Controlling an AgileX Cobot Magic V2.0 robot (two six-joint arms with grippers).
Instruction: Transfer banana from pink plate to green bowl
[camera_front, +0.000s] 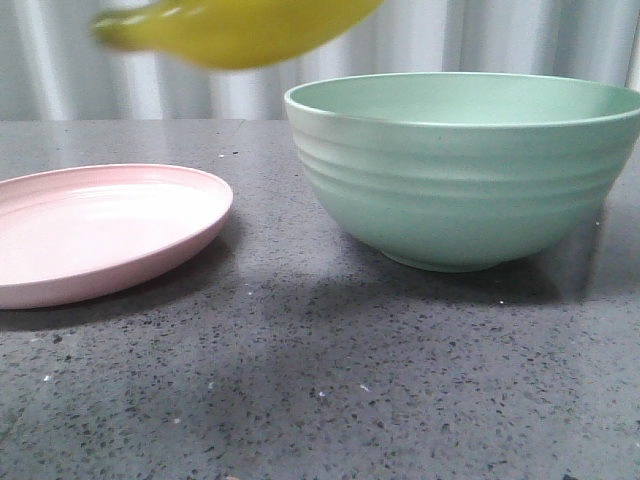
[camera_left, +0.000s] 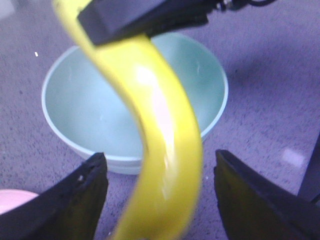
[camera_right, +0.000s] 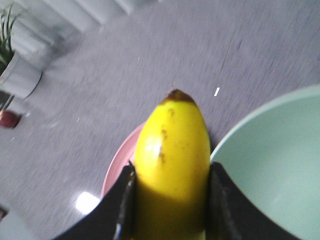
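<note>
The yellow banana (camera_front: 235, 30) hangs in the air, blurred, above the gap between the empty pink plate (camera_front: 100, 230) and the empty green bowl (camera_front: 470, 170). My right gripper (camera_right: 171, 169) is shut on the banana (camera_right: 172, 145), whose dark tip points away from the wrist, with the plate (camera_right: 120, 162) and the bowl (camera_right: 270, 170) below. In the left wrist view my left gripper (camera_left: 160, 155) is open. The banana (camera_left: 160, 140) passes between its fingers without touching them, above the bowl (camera_left: 85, 100). The right gripper's finger (camera_left: 145, 17) shows clamped on the banana.
Plate and bowl stand on a grey speckled tabletop (camera_front: 300, 380) before a white corrugated wall. A white plant pot (camera_right: 17, 75) and a small red object (camera_right: 9, 119) show at the table's far side in the right wrist view.
</note>
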